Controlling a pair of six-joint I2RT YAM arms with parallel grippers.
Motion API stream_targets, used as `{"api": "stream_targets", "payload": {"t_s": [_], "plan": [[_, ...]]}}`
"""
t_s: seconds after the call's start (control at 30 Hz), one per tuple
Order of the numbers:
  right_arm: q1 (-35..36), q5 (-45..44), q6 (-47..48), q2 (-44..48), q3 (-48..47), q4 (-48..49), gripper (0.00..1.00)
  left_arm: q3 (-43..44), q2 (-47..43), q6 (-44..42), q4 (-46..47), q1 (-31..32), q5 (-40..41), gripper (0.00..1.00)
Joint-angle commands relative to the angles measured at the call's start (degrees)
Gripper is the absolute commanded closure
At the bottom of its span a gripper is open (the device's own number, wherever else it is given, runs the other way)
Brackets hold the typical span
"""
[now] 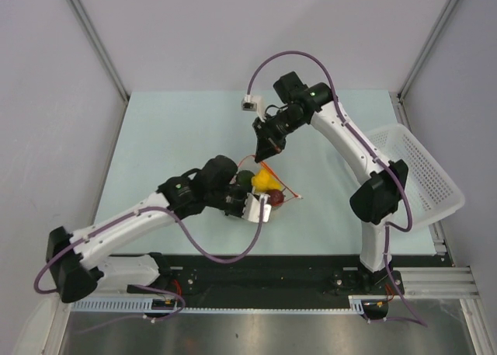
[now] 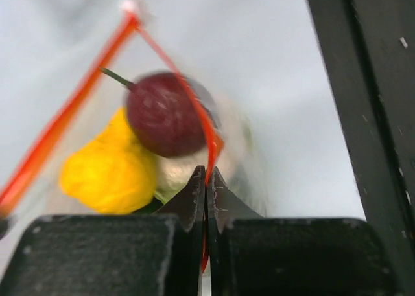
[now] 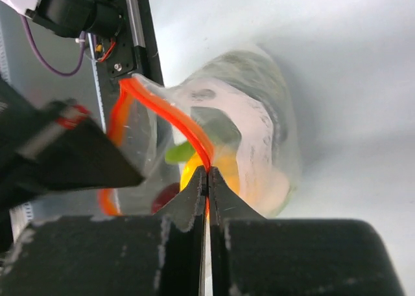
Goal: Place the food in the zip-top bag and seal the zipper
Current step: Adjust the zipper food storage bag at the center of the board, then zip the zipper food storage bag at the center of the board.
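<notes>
L tool (image 2: pixel 206 174) & R tool (image 3: pixel 207 174) pinch zipper (image 3: pixel 170 118); bag (image 3: pixel 275 82) print (image 3: pixel 261 131) unreadable, blurry.

The clear, crinkly bag (image 3: pixel 259 114) sits near the middle of the table (image 1: pixel 171 137), bulging with food (image 1: pixel 264 186). Its orange-red zipper (image 2: pixel 61 124) is unsealed: the two strips spread into a narrow triangle and meet at a corner away from where they are pinched. Inside, a dark red piece (image 2: pixel 165 114) with a thin stem lies nearest the mouth, touching a yellow piece (image 2: pixel 110 170). A lime green piece (image 3: pixel 178 155) and a blurred pale cream piece (image 2: pixel 170 174) lie beneath, with a dark green piece (image 1: pixel 245 179) at the left.
</notes>
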State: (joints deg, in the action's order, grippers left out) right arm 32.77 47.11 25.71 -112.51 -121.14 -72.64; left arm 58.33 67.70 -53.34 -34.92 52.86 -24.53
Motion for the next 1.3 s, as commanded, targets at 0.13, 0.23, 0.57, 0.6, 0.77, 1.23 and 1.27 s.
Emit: {"api": "stream_targets", "payload": {"t_s": [0.13, 0.23, 0.57, 0.6, 0.77, 1.23, 1.27], "plan": [[-0.7, -0.2, 3.5, -0.8, -1.6, -1.5, 0.62, -13.8, -17.2, 22.1, 20.1, 0.0, 6.1, 1.00], [-3.7, -0.6, 2.9, 1.8, -0.2, -0.2, 0.29, -17.1, -20.7, 26.9, 21.7, 0.0, 8.7, 1.00], [-20.5, 6.2, 0.6, 25.5, 21.6, 4.9, 0.11, -18.6, -21.2, 37.3, 23.7, -1.4, 14.5, 1.00], [-20.2, 5.8, 1.0, 28.5, 25.7, 5.7, 0.09, -18.5, -21.0, 38.5, 24.0, -2.1, 14.5, 1.00], [-15.8, 2.5, -4.4, 39.4, 37.1, 11.1, 0.04, -15.8, -16.6, 43.2, 25.2, -5.7, 15.7, 1.00], [-5.8, -4.2, -8.9, 33.9, 47.8, 16.3, 0.11, -13.1, -14.7, 45.8, 26.8, -6.9, 13.5, 1.00], [-5.4, -4.4, -9.4, 33.8, 48.0, 16.9, 0.12, -13.2, -15.0, 46.0, 26.7, -6.9, 13.7, 1.00]]}}
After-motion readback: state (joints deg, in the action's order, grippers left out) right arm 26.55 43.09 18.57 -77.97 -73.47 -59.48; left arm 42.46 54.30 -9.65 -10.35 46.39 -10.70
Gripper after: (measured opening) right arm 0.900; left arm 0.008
